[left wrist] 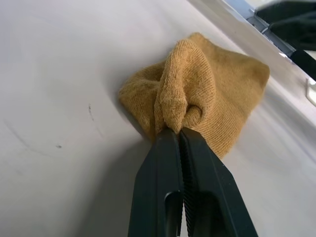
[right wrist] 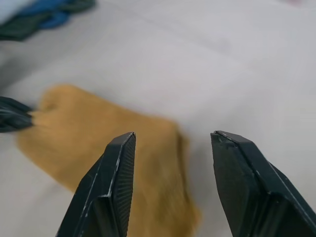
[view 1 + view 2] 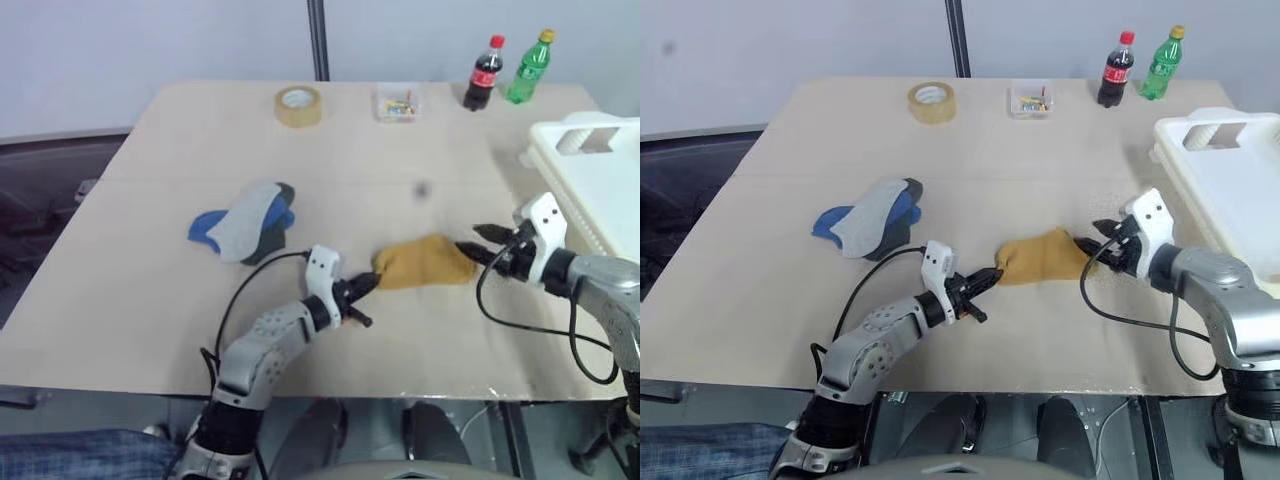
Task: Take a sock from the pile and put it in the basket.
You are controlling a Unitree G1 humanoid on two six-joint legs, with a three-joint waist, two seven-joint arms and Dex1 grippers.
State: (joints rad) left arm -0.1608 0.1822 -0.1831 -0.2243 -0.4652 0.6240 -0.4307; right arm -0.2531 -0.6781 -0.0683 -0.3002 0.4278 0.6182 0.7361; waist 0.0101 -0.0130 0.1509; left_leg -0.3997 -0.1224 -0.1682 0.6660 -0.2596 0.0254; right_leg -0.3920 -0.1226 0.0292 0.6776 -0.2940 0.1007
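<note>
Nearest the camera, at about six o'clock on the worktop [image 3: 150,200], the left gripper [image 3: 368,286] has its jaws pinched tight on a bunched fold of the mustard sock [image 3: 425,262], which lies slumped on the pale matte board, soft and ribbed-knit, puckered where it is nipped. At its three o'clock end the right gripper [image 3: 480,243] hovers with jaws parted, apparently lined up to take over the sock, since the white plastic basket [image 3: 600,190] sits beyond it at the three o'clock edge. What remains of the pile [image 3: 245,222], limp blue, grey and dark socks, lies at nine o'clock, well apart. A tape roll [image 3: 298,106], a small clear box [image 3: 396,104] and two bottles [image 3: 505,72] line the twelve o'clock edge.
</note>
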